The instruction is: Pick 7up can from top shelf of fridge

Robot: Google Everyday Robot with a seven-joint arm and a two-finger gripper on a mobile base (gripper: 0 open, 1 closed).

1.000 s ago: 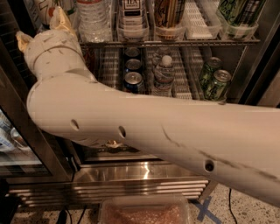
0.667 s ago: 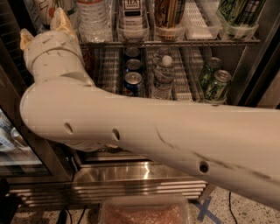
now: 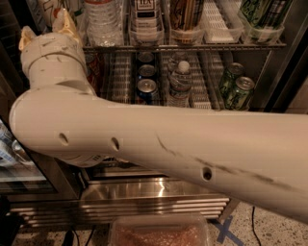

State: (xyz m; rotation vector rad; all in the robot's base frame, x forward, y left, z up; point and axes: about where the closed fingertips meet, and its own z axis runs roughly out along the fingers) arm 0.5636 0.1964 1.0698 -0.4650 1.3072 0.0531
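My white arm (image 3: 168, 144) crosses the whole view from lower right to upper left. My gripper (image 3: 45, 30) is at the far left end of the fridge's top shelf (image 3: 192, 46), with its two tan fingertips (image 3: 65, 21) standing apart. Just above and between them shows a bit of a white can with green and red marks, the 7up can (image 3: 46, 8); most of it is cut off by the frame edge and my wrist. I cannot tell whether the fingers touch it. The fridge's stainless-steel base (image 3: 154, 192) is below my arm.
The top shelf's clear trays hold a water bottle (image 3: 102, 19), a tea bottle (image 3: 144, 14), a brown can (image 3: 185, 14) and green cans (image 3: 260, 12). The lower rack holds blue Pepsi cans (image 3: 147, 87), a water bottle (image 3: 180, 81) and green cans (image 3: 236, 89). A plastic tub (image 3: 159, 233) sits on the floor.
My arm's elbow has shifted slightly left and down. The gripper stays at the left end of the top shelf, almost unmoved.
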